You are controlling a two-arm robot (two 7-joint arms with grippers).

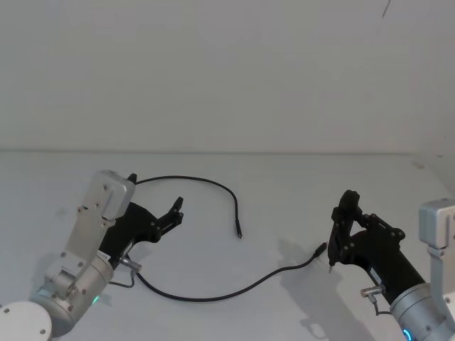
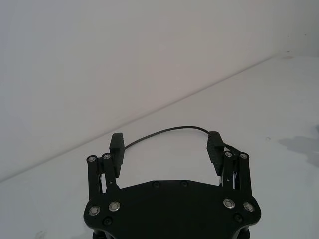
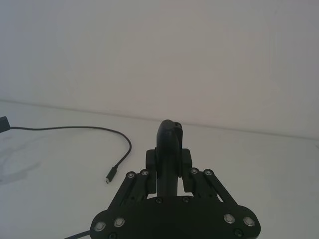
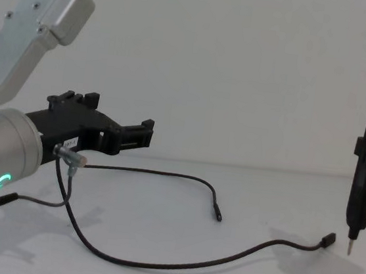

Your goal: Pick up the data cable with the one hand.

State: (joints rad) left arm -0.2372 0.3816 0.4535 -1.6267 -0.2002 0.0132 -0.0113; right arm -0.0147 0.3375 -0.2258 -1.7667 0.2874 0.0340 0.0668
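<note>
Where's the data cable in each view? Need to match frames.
Head: data cable curves across table centre.
Left wrist: arc beyond the open left gripper.
Right wrist: left of the right gripper's tool, plug end nearest.
Chest: sags along lower middle.
Shared landmark: left gripper, by the arc.

A plain white matte table [image 1: 284, 206] runs back to a bare white wall [image 1: 213, 71] along its far edge. A slim black pen-shaped implement with a pointed metal tip [image 4: 358, 210] is held upright in the right gripper, tip down. A short grey wire with silver metal plugs [image 4: 69, 157] hangs by the front left corner. A thin dark mark [image 1: 386, 8] crosses the wall high on the right.
</note>
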